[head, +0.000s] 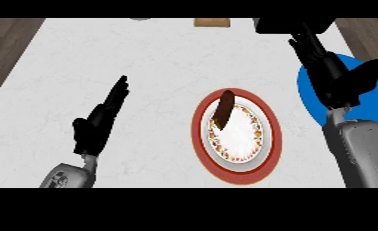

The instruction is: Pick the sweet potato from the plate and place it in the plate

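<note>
**Counter inspection: sweet potato on the red-rimmed plate, both hands empty**

We find the sweet potato lying on the red-rimmed plate, at about 11 o'clock on it. It is a dark, long piece. One end sits on the rim near 12 o'clock and the other points toward the plate's white, patterned centre. No hand touches it.

The blue plate lies at roughly 2 o'clock from the red-rimmed plate, close beside it at the right edge of the white counter. It is largely covered by the right hand. That hand is over the plate with its fingers stretched out toward 11 o'clock, and we see nothing held in it.

The left hand is at 9 o'clock from the red-rimmed plate, well apart from it. It is flat and open, with straight fingers pointing to 1 o'clock, and it holds nothing.

At the counter's 12 o'clock edge we note a tan object, cut off by the view.
</note>
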Controlling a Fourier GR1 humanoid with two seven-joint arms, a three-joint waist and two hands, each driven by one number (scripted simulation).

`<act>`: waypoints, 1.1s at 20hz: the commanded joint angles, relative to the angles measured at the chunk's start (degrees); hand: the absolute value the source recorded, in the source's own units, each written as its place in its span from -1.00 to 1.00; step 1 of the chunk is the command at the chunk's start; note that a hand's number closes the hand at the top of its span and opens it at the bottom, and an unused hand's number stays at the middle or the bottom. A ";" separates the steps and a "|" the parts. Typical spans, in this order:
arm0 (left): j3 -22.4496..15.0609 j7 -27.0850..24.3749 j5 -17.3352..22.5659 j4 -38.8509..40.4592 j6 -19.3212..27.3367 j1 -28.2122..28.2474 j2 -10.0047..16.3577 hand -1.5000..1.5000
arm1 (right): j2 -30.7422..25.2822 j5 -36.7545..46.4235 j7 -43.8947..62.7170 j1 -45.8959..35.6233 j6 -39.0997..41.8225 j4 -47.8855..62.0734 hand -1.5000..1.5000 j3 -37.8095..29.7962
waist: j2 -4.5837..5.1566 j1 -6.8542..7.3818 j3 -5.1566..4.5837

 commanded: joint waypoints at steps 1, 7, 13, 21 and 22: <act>2.31 3.21 -0.93 -5.42 0.78 2.56 1.67 0.00 | 2.62 -0.15 -5.05 2.38 1.21 -0.64 1.00 -0.39 | 1.07 -0.51 -0.50; 7.19 5.07 1.00 0.25 1.62 -0.62 3.91 0.00 | -11.91 17.49 -17.39 0.69 1.37 4.39 1.00 1.30 | 0.89 -0.43 -2.21; 9.41 7.60 2.57 3.02 0.89 -4.51 3.97 0.00 | 11.88 8.32 -48.10 11.06 -9.59 18.90 -1.00 -4.04 | 1.98 -0.03 -0.28; 12.53 8.56 4.29 0.74 -2.78 -0.57 5.48 0.00 | 6.49 20.96 -46.10 7.34 -10.87 27.65 -1.00 1.40 | 1.18 -0.27 -0.51; 10.02 6.36 1.04 4.26 0.93 -3.07 1.40 0.00 | 9.56 23.63 -48.75 13.26 -13.93 25.94 -1.00 4.80 | 1.20 -0.91 -0.53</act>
